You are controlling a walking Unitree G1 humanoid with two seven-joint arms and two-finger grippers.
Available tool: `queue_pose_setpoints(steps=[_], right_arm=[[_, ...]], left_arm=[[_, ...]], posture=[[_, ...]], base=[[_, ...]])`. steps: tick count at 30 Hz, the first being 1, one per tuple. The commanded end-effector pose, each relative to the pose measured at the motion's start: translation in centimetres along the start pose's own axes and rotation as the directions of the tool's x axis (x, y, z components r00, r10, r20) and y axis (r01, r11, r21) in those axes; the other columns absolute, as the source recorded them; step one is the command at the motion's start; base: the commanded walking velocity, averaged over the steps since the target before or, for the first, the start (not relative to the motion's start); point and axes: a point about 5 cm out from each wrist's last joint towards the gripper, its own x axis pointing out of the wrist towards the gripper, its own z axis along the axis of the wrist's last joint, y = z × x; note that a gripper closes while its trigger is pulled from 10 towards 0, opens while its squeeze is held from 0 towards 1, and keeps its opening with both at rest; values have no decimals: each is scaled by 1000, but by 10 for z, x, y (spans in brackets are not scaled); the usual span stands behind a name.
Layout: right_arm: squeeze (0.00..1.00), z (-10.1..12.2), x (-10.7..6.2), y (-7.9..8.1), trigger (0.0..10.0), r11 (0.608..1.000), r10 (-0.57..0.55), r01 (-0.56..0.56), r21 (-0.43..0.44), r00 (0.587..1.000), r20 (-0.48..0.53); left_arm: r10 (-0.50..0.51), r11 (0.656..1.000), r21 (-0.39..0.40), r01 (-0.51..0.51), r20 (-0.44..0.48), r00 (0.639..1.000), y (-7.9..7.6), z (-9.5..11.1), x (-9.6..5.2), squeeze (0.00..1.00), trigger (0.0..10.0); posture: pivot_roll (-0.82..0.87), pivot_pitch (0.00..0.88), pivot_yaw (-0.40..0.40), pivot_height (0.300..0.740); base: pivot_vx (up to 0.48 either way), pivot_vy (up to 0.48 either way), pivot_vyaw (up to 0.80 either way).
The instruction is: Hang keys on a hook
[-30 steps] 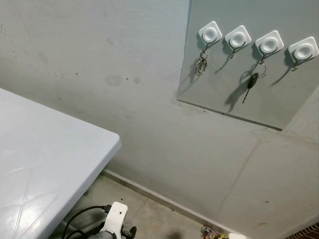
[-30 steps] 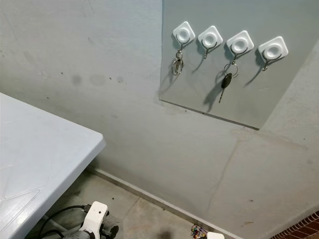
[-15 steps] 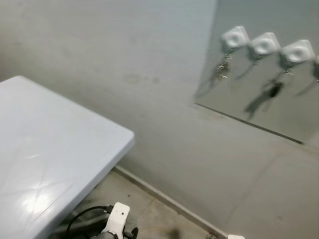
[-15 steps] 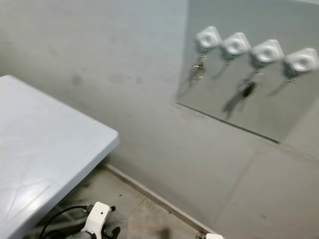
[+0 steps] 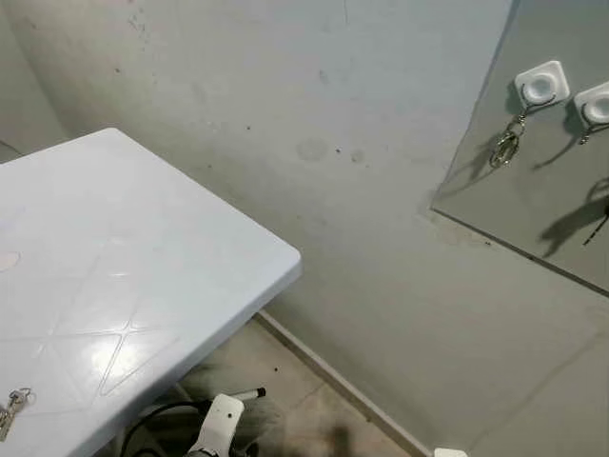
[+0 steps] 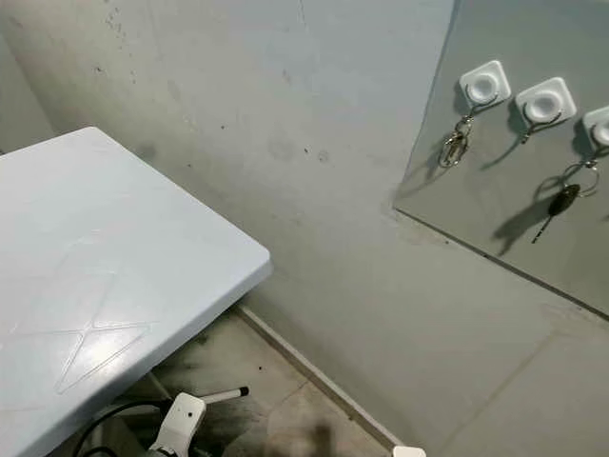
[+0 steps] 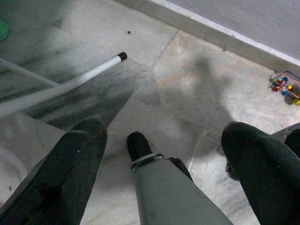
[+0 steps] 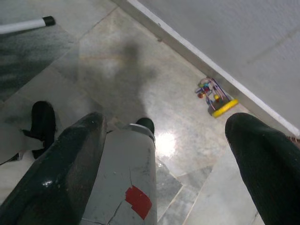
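Observation:
A small bunch of keys lies on the white table, at its near left corner. Square white hooks sit in a row on a grey wall panel at the upper right. A silver key ring hangs from the first hook, and a black key hangs from the third. Both arms hang low over the floor. My left gripper and right gripper are open, with nothing between the fingers.
The table's corner juts toward the wall, and its white leg with a black tip rests on the marble floor. A small colourful toy lies by the skirting board. My own grey legs stand below the grippers.
The camera has swung left: the hooks have slid to the right edge, more of the table is in view, and the keys on it have appeared. The arms hang as before.

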Motion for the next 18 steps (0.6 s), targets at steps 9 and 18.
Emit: queue_pose_setpoints(steps=[9,18], right_arm=[[0,-6,-1,6,10000,1000,22,-23,-5,999,-36],[0,-3,0,7,10000,1000,30,-30,-4,999,-32]], left_arm=[[7,1000,-4,-7,-11,1000,1,-1,0,0,10000],[16,999,-36,-16,-4,1000,1,0,0,0,10000]], posture=[[-62,0,-19,736],[-57,0,-19,736]], base=[[0,0,800],[0,0,800]])
